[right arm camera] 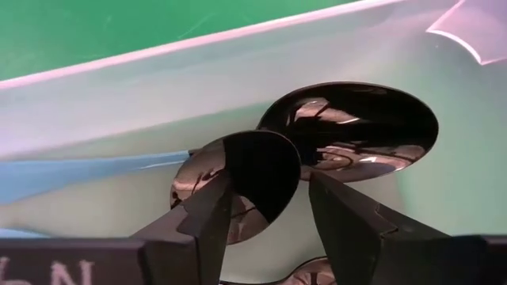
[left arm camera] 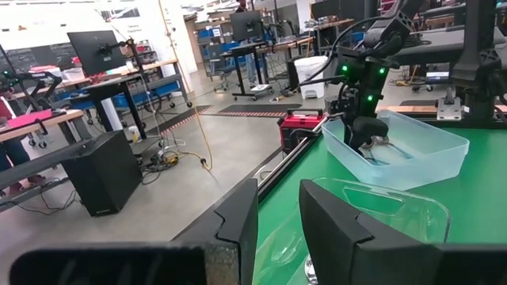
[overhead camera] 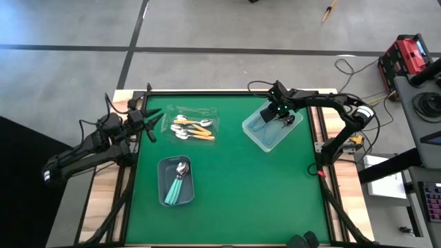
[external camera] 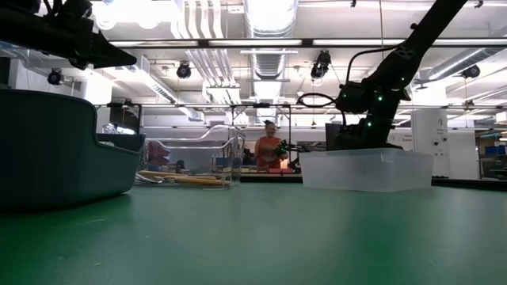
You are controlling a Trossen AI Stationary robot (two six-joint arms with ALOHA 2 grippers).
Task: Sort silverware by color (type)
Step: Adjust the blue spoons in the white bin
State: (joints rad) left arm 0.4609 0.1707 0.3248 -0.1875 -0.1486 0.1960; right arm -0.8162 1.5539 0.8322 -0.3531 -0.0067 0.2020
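Dropping a blue spoon into the far bin

Right claw point(overhead camera: 278, 114) hangs apart in the clear bin point(overhead camera: 271, 137) above blue spoons point(right arm camera: 261, 174); left claw point(overhead camera: 153, 122), slightly apart, waits beside the orange spoons point(overhead camera: 196, 129), likely next

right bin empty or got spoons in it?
Not empty. The right bin holds spoons: shiny bowls and a blue handle show in the right wrist view, with the right gripper open just above them.
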